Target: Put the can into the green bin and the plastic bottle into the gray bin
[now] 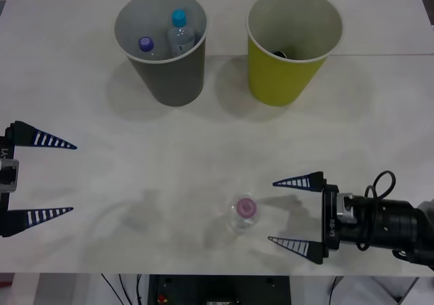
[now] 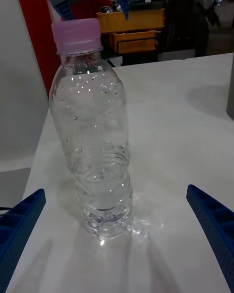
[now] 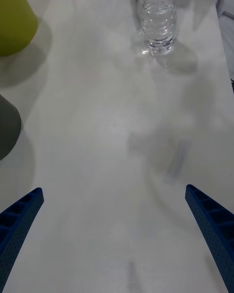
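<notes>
The plastic bottle [image 1: 245, 210], clear with a pink cap, stands upright near the table's front edge. My right gripper [image 1: 272, 211] is open just to its right, level with it and not touching. In the right wrist view the bottle [image 2: 92, 127] stands ahead of the two spread fingers [image 2: 209, 215]. My left gripper [image 1: 73, 178] hangs open at the table's left edge, far from the bottle [image 3: 158, 19]. At the back stand the gray bin [image 1: 169, 81] and, to its right, the green bin [image 1: 281, 81]. A small dark thing [image 1: 280, 53] lies at the green bin's bottom; I cannot tell whether it is the can.
Inside the gray bin are a purple-capped bottle [image 1: 146, 44] and a light-blue-capped bottle [image 1: 179, 27]. Bare white table lies between the bins and the grippers. The table's front edge runs close below the bottle.
</notes>
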Tool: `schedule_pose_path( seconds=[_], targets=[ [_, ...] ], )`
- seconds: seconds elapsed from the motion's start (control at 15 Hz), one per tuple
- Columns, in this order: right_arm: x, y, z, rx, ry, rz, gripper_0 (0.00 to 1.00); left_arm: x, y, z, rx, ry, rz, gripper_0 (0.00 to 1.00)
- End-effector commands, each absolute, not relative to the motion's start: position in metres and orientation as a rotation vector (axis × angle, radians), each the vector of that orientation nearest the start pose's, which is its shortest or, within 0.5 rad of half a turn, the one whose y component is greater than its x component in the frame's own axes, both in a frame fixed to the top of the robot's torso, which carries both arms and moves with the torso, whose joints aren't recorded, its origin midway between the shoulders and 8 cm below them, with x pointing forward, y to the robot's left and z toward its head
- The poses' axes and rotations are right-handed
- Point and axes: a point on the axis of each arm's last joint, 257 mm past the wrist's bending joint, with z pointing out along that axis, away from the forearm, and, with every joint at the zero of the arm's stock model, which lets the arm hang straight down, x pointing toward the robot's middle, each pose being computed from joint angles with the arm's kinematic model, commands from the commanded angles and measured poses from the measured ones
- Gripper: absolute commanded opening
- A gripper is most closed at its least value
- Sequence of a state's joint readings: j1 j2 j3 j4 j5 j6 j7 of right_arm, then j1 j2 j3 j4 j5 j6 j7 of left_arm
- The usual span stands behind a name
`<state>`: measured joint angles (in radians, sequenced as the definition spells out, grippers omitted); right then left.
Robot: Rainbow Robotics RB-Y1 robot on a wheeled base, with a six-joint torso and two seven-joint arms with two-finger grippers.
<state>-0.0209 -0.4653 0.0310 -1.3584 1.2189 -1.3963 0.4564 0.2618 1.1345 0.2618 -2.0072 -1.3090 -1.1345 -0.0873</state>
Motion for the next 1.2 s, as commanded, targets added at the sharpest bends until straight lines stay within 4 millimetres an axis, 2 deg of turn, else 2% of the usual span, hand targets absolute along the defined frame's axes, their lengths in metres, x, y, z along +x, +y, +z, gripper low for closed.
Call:
schedule_pose_path(
  seconds=[0.07,0.53,0.73,0.93,1.0,1.07,1.13,1.2],
  targets=[
    [0.334,-0.107,-0.283,-1.321,1.191,0.789,1.00,0.341,0.286,-0.167,1.762,1.444,-0.118,1.00],
    [0.329,-0.062,-0.290,-1.336,1.151,0.812,1.00,0.341,0.286,-0.167,1.762,1.444,-0.118,1.00],
    [0.327,-0.050,-0.293,-1.345,1.141,0.812,1.00,0.341,0.286,-0.167,1.762,1.444,-0.118,1.00],
    [0.329,-0.047,-0.293,-1.346,1.133,0.802,1.00,0.341,0.286,-0.167,1.762,1.444,-0.118,1.00],
    [0.328,-0.047,-0.293,-1.349,1.130,0.801,0.82,0.341,0.286,-0.167,1.762,1.444,-0.118,1.00],
    [0.329,-0.047,-0.293,-1.349,1.129,0.797,0.27,0.341,0.286,-0.167,1.762,1.444,-0.118,1.00],
    [0.328,-0.047,-0.293,-1.351,1.125,0.796,0.01,0.341,0.286,-0.167,1.762,1.444,-0.118,1.00],
    [0.328,-0.047,-0.293,-1.352,1.124,0.795,0.00,0.341,0.286,-0.167,1.762,1.444,-0.118,1.00]
  ],
)
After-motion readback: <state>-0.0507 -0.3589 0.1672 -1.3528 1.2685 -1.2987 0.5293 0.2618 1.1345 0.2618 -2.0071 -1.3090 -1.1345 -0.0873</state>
